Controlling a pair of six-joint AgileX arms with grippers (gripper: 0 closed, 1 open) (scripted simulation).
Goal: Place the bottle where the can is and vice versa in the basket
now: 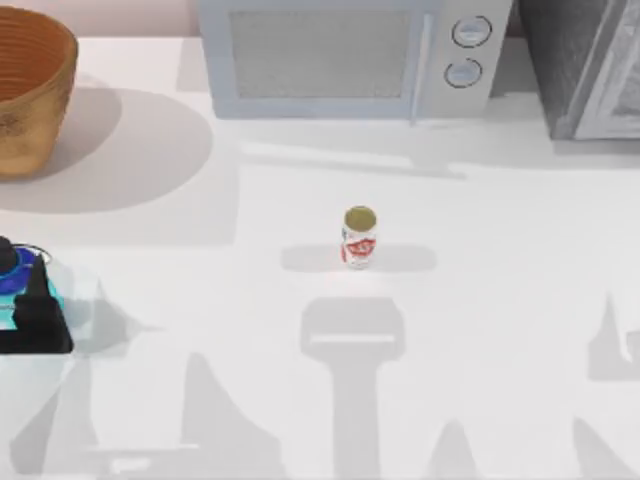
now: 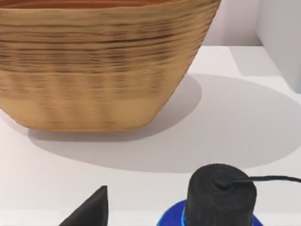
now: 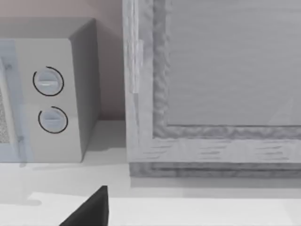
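Spanning every view, white tabletop (image 1: 500, 300), carrying all items.

Microwave (image 1: 350, 55) at the far edge, centre; two round dials on its right panel. Right wrist view also shows it (image 3: 51, 94), beside a grey textured cabinet (image 3: 211, 84).

Basket (image 1: 30, 90) at the far left corner of the tabletop, upright, golden-brown weave outside, reddish-brown inside. Left wrist view looks straight at its outer wall (image 2: 94, 70); it stands apart from everything else.

Left pincer (image 1: 30, 310) low at the left edge of the tabletop, nearer than the basket. Dark fingers sit at the bottle (image 1: 15, 275); blue and teal show just beside and partly under them. In the left wrist view the bottle's dark cap (image 2: 221, 197) with its thin loop lies close in front of the camera, one dark fingertip (image 2: 91, 209) to its side. Cannot tell whether the fingers are pinching the bottle or merely spread about it.

Can (image 1: 359, 238) upright mid-tabletop, white with red markings, gold top, well apart from the left pincer and basket.

Right pincer: one dark fingertip (image 3: 89, 212) in the right wrist view, facing microwave and cabinet; its state cannot be told.
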